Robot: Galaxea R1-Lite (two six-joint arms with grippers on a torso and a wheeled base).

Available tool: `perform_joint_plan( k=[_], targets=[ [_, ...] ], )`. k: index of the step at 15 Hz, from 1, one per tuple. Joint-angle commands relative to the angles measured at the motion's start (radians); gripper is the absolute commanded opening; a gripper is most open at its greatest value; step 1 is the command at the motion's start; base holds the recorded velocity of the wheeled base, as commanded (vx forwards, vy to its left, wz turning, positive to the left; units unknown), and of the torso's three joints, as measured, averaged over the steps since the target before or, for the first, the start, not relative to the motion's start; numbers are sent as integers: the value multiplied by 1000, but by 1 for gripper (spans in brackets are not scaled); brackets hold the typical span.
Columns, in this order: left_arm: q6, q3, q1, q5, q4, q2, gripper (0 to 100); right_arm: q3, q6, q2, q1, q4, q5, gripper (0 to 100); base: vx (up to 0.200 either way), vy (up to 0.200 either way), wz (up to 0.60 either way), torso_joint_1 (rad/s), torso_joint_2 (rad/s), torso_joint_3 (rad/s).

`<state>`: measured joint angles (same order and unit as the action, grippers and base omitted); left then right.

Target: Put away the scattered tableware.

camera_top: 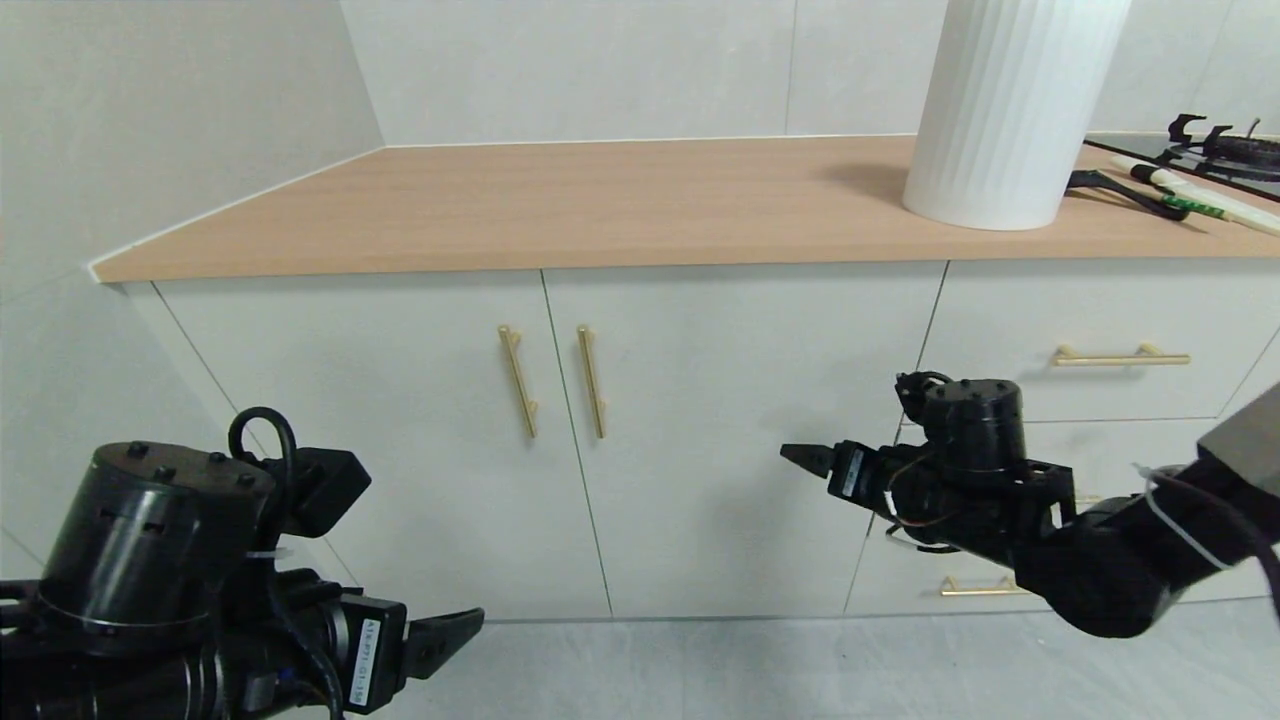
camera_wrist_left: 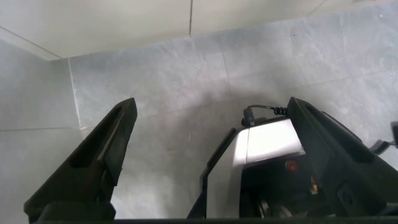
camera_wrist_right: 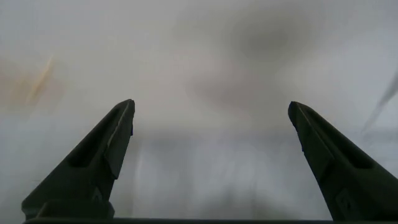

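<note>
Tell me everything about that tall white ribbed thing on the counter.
The white vessel is tall and cylindrical, narrowing slightly toward its base, with fine vertical ribs and a matte, ceramic-like look. It stands upright on the wooden countertop, toward its right end. Its top is cut off by the view. A black utensil lies beside its base; contact cannot be told.

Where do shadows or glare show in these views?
Head view: the white ribbed container throws a soft shadow leftward on the counter, no glare; left wrist view: faint shadow on the grey floor; right wrist view: dim patch on the pale surface.
</note>
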<state>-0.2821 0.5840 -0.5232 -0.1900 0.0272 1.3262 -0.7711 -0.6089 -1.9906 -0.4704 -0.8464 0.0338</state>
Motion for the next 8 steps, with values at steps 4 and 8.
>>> perform_joint_plan(
  k=[4,8],
  targets=[
    [0,0,0,0,0,-33,100,98,133,167,-2,-2,-71,100,0,0,0,0,0,0],
    [52,-7,12,-45,2,-160,100,222,213,418,18,1,-155,100,0,0,0,0,0,0]
  ],
)
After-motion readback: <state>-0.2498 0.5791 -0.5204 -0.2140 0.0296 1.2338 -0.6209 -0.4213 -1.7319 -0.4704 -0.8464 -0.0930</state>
